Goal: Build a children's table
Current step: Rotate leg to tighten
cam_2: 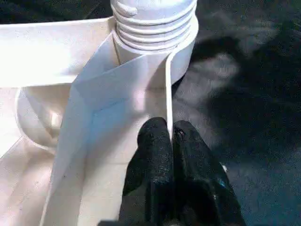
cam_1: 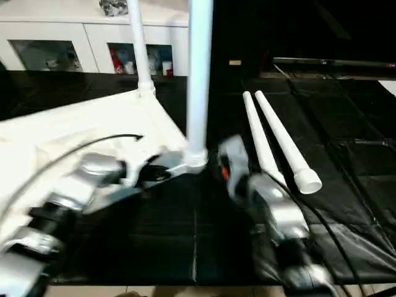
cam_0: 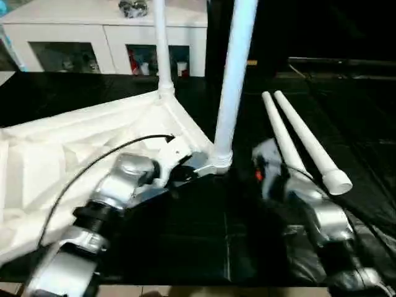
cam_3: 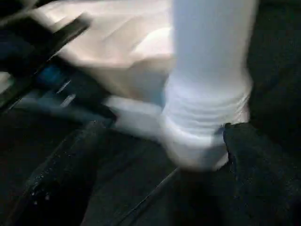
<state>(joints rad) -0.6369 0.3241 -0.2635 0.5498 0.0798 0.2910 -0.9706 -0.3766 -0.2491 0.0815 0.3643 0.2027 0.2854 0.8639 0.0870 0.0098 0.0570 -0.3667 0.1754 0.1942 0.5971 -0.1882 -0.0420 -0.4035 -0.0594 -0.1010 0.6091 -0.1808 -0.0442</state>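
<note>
Tabletop [cam_0: 74,139] lies upside down on the black mat [cam_0: 204,235], ribbed underside up, towards the robot's left. Two legs stand upright in its corner sockets: the near leg [cam_0: 234,74] at the corner closest to the grippers, the far leg [cam_0: 161,43] behind it. Two loose legs [cam_0: 303,145] lie side by side on the mat to the right, so four legs in all, half of them fitted.

By my judgement the step in hand is seating the near leg. The left gripper [cam_2: 170,141] is pinched tight on the thin rim wall of the top just beside that socket, steadying it. The right gripper [cam_3: 160,174] is spread wide, one finger either side of the leg's ribbed base; whether it touches is hard to tell in the blur. Next would be closing on the base and twisting or pressing it home, then fetching a loose leg.

A white cabinet [cam_0: 93,37] stands behind.
</note>
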